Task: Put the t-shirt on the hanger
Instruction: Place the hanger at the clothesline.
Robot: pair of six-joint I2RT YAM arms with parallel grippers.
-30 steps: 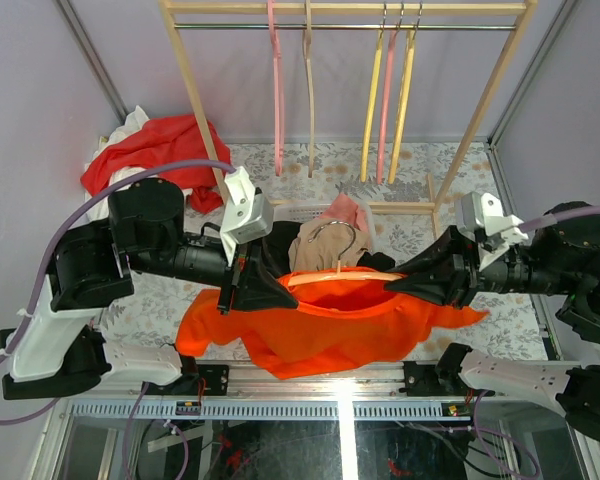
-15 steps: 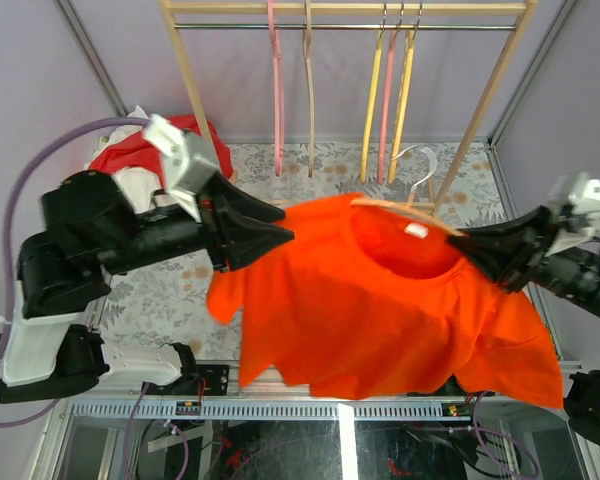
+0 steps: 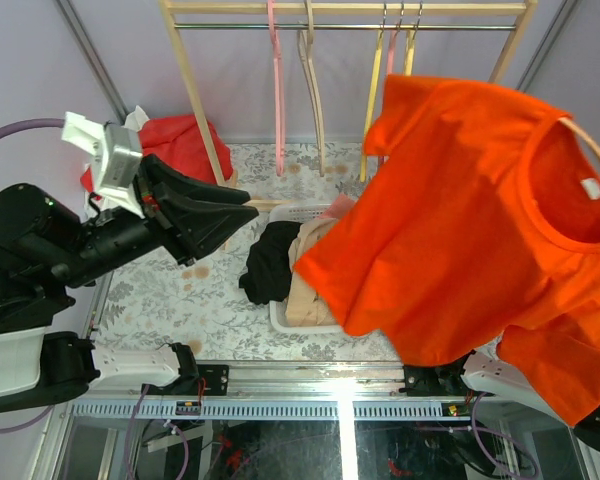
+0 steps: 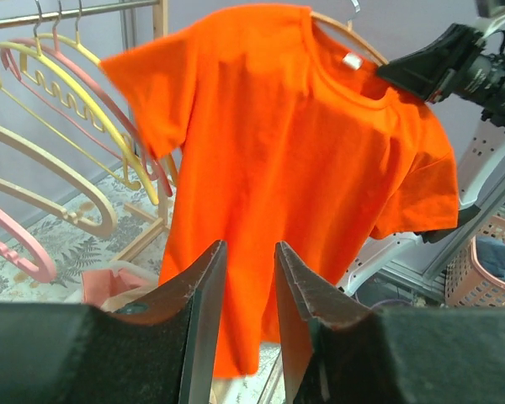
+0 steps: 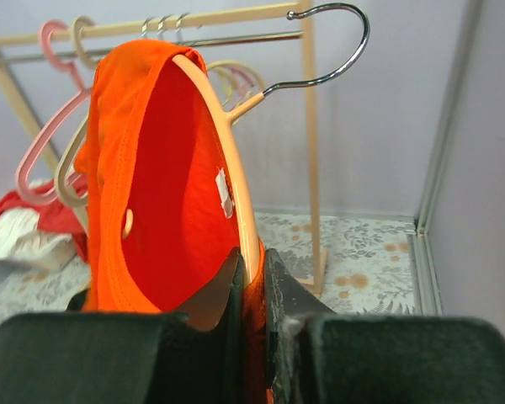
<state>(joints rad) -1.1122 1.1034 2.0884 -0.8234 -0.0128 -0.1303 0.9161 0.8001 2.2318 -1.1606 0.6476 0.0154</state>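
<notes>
The orange t-shirt [image 3: 460, 220] hangs on the peach hanger [image 3: 592, 150], raised high at the right. In the right wrist view my right gripper [image 5: 252, 265] is shut on the hanger's arm [image 5: 223, 118] together with the shirt's collar fabric [image 5: 160, 185]. The silver hook [image 5: 345, 42] points up, free of the rail. In the top view the right gripper is hidden at the right edge. My left gripper [image 3: 250, 207] is open and empty, well left of the shirt. Its wrist view shows the shirt [image 4: 278, 151] hanging beyond the open gripper [image 4: 251, 252].
A wooden rack [image 3: 195, 90] at the back holds pink [image 3: 276, 90], cream [image 3: 310, 80] and yellow hangers [image 3: 372, 110]. A white basket [image 3: 280, 318] with black and tan garments sits mid-table. A red cloth [image 3: 185, 145] lies back left.
The right arm has lifted the hanger with the t-shirt up and to the right. The left gripper has let go of the shirt and drawn back to the left.
</notes>
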